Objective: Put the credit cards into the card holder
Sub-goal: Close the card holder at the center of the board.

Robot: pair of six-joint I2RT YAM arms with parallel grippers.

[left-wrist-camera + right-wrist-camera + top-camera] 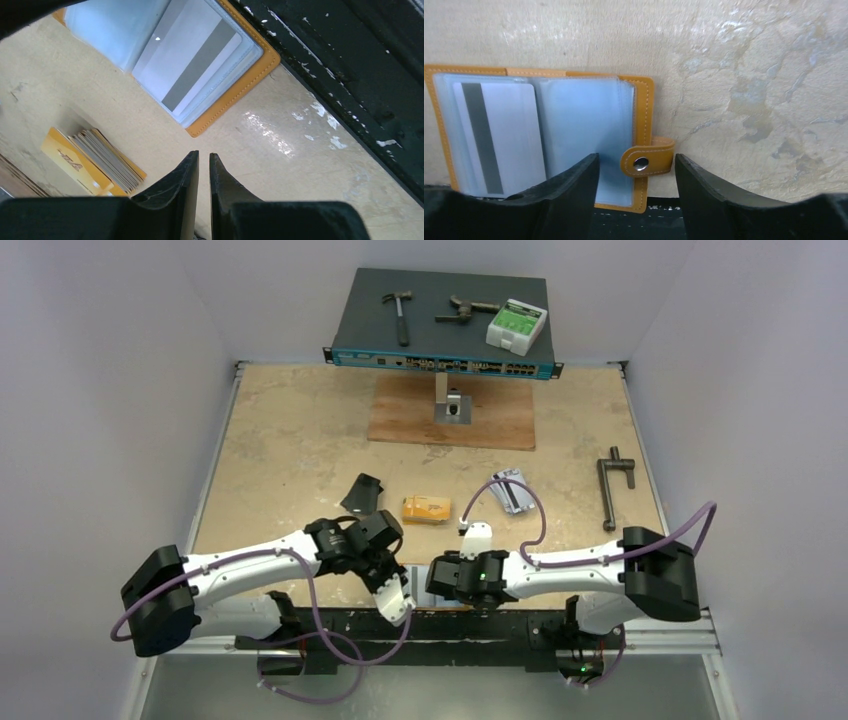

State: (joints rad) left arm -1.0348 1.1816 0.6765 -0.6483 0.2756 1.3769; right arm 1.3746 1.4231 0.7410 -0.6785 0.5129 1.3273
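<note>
At the near edge of the bench (749, 75) the card holder (645, 110) lies open, one silver card (499, 135) already in a clear sleeve with its stripe showing. I judge the cards light, stiff and slick, best pinched along a short edge; the sleeves look soft and liable to buckle. My right pincer (636, 157) stands wide over the holder, jaws either side of the snap tab (647, 161), holding nothing; whether it touches, I cannot tell. My left pincer (204, 170), all but closed and empty, hangs near the holder's corner. The stack of cards (107, 162) waits farther out.
</note>
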